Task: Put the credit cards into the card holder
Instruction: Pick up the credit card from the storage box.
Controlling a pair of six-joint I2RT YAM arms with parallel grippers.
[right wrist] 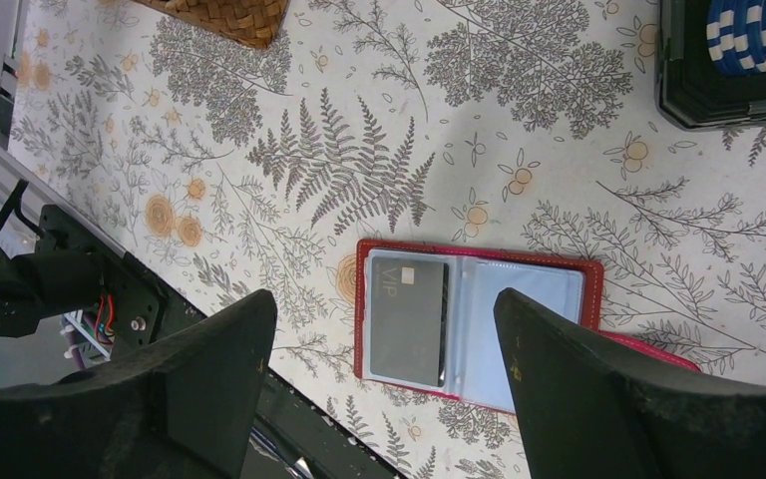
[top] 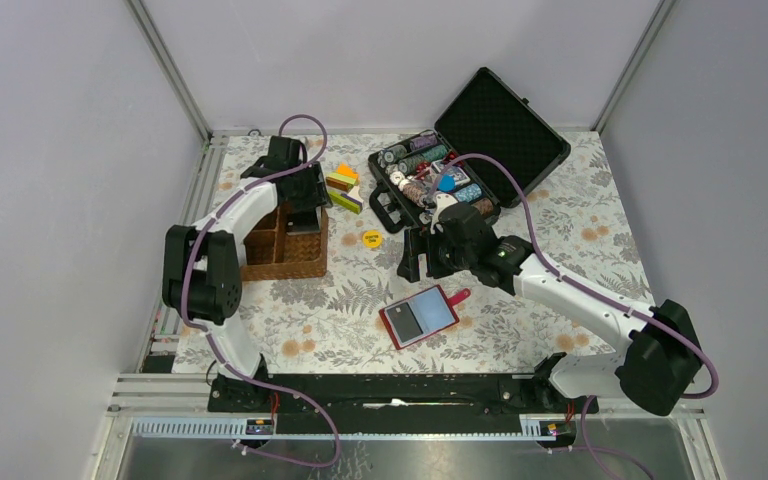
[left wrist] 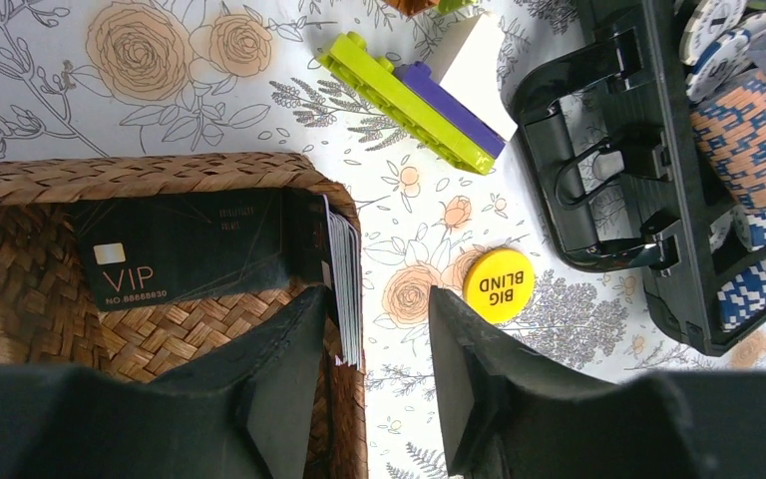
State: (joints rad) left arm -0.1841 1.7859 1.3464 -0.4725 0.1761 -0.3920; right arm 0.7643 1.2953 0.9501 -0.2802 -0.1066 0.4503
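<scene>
The left gripper (left wrist: 377, 299), jaws half-spread, straddles credit cards (left wrist: 345, 269) at the basket (left wrist: 160, 170) wall — apparently not pinching; the right gripper (right wrist: 384, 299) — jaws wide — hovers behind the card holder (right wrist: 524, 329).

Wicker basket (left wrist: 160, 172) — partly beyond left edge

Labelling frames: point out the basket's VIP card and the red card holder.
VIP card (left wrist: 185, 249): left wrist view, middle of its black face.
card holder (right wrist: 519, 324): right wrist view, its empty clear pocket.

Left arm (top: 245, 208) and right arm (top: 575, 293) — white links, black joints, purple cables (top: 304, 117) — end in black wedge fingers (right wrist: 608, 399).
</scene>
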